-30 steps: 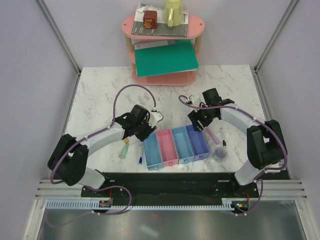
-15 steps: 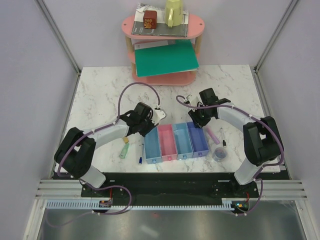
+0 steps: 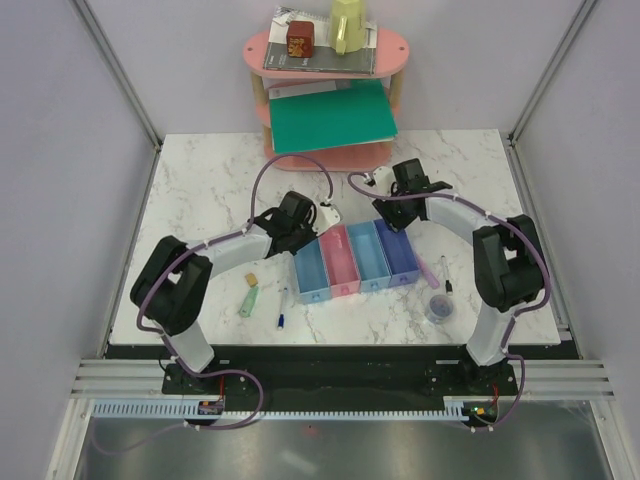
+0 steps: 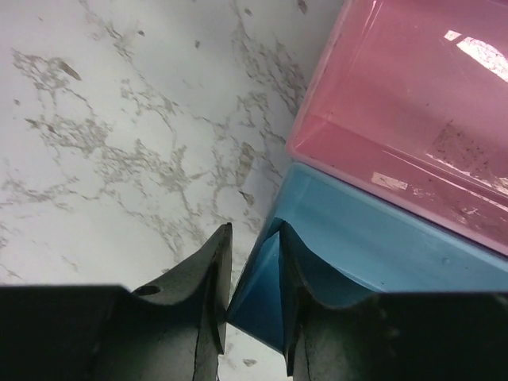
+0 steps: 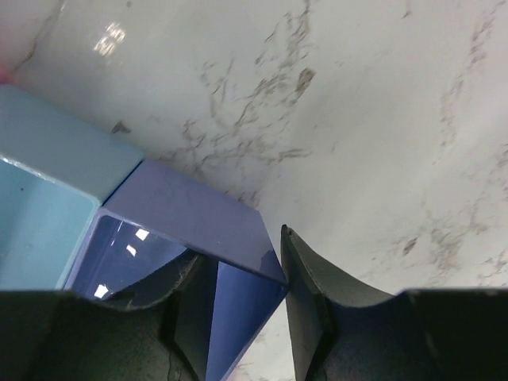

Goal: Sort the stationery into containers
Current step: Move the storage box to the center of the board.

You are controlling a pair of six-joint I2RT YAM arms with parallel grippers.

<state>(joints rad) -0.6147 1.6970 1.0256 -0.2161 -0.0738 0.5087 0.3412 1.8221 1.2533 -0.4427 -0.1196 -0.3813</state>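
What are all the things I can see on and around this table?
trays: 4, joined in a row, mid-table: light blue tray, pink tray, blue tray, violet-blue tray
markers: 2: pale green marker left of trays, pink-purple marker right of them
pens: 2: white pen, blue-tipped, left; black pen right
eraser: 1, tan, left
tape roll: 1, clear, right
shelf: 1, pink, far edge
folder: 1, green, lower tier
books: count unclear, grey, top tier
box: 1, red-brown, on books
jug: 1, pale yellow, on books
table: 1, white marble
left gripper: black, clamped on light blue tray
right gripper: black, clamped on violet-blue tray
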